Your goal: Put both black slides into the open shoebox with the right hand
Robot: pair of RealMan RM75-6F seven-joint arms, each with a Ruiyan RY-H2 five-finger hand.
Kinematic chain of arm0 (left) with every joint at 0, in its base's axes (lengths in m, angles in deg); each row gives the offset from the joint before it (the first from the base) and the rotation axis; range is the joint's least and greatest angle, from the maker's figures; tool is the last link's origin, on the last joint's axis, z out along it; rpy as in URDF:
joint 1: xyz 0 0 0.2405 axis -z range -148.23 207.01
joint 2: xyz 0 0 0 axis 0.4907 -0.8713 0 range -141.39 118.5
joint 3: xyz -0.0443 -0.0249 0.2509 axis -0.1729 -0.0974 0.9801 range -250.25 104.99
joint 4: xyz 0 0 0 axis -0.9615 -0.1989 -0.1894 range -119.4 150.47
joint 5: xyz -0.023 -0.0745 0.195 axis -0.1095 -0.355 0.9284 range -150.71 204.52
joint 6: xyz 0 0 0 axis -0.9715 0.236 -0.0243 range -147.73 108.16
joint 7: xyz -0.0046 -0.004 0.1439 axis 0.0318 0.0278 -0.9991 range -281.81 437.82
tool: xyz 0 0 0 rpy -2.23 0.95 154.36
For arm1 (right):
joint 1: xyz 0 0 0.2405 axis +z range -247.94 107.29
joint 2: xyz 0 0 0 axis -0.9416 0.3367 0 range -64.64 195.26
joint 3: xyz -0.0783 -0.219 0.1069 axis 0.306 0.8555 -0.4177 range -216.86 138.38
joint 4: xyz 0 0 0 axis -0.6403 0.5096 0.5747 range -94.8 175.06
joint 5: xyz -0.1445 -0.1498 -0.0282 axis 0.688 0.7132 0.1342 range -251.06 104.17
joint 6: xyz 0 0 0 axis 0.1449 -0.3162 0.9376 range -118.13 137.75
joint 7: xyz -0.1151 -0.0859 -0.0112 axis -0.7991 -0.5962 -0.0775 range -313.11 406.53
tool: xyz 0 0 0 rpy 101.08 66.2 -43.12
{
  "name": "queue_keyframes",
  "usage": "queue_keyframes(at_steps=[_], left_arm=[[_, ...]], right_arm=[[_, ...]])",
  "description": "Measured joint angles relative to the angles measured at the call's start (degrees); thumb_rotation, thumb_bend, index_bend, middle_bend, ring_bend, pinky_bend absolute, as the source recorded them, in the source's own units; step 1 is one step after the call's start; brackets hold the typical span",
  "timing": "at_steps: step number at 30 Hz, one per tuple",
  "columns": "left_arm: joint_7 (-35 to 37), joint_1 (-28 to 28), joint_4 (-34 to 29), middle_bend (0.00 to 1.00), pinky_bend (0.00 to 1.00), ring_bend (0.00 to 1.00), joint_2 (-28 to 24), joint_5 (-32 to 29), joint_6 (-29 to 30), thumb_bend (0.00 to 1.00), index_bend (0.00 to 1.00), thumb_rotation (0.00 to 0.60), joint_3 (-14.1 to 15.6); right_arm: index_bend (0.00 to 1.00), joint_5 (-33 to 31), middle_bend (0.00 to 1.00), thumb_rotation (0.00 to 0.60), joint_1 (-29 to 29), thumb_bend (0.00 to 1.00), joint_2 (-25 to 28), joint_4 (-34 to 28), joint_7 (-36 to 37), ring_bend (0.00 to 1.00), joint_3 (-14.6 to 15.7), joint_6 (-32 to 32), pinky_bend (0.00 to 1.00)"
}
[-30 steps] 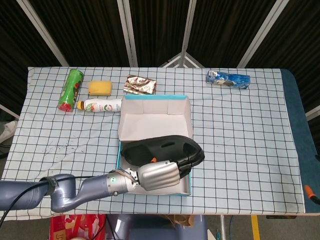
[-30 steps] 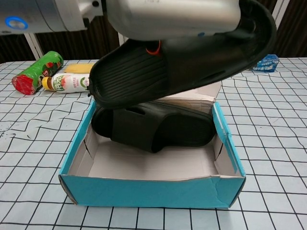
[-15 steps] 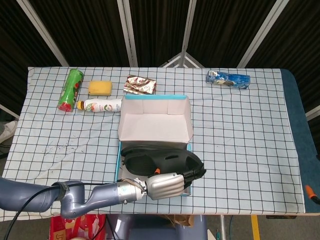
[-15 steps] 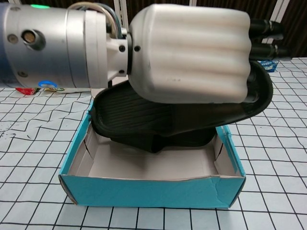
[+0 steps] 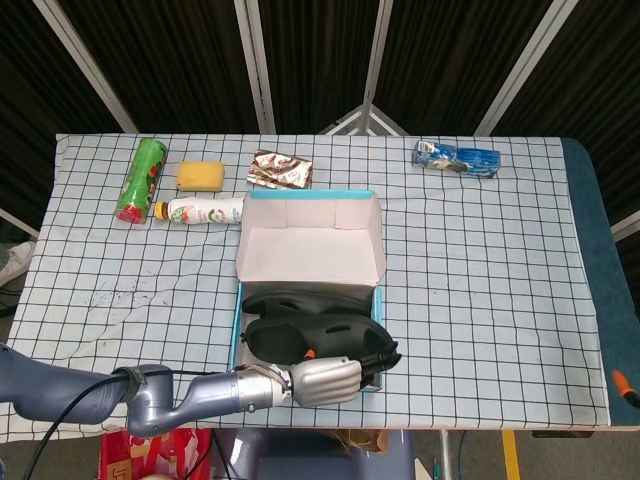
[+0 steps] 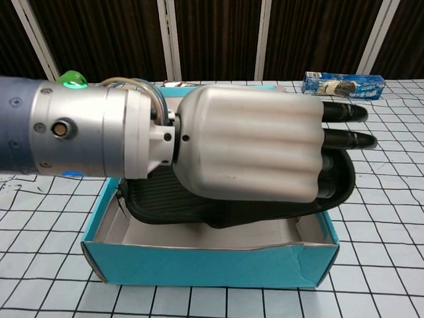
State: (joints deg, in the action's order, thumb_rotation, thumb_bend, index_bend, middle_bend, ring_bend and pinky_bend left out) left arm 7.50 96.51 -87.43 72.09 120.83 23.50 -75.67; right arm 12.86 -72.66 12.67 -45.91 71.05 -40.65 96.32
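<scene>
One slide, black, was inside the shoebox, the other held above it, gripped by the hand, fingers curled over its edge. Shoebox lid stood open behind. Beyond lay a can, bottle, sponge, foil pack and blue packet.
</scene>
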Motion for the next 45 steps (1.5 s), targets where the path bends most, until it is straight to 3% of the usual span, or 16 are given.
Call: queue_keyframes(at_steps=[13,36,45], left_arm=[[5.7,-1.0,5.6,0.45,0.07,0.01,4.2,3.4,0.4,0.35,0.48,0.6,1.9],[8.8,-3.1,6.2,0.43,0.07,0.0,4.4,2.1,-3.7,0.35,0.46,0.6,4.0],[9.7,-3.7,8.2,0.37,0.07,0.0,6.3,1.0,-4.9,0.35,0.36,0.6,3.9]], right_arm=[[0.1,-0.1,0.07,0.6,0.0,0.35,0.0,0.1,0.2,0.05,-0.1,0.0,0.0],[0.11,-0.4,0.07,0.6,0.1,0.35,-0.1,-0.2,-0.6,0.05,-0.2,-0.6,0.0],[0.1,-0.6,0.07,0.6,0.2,0.35,-0.1,-0.2,-0.6,0.05,-0.2,-0.8,0.0]])
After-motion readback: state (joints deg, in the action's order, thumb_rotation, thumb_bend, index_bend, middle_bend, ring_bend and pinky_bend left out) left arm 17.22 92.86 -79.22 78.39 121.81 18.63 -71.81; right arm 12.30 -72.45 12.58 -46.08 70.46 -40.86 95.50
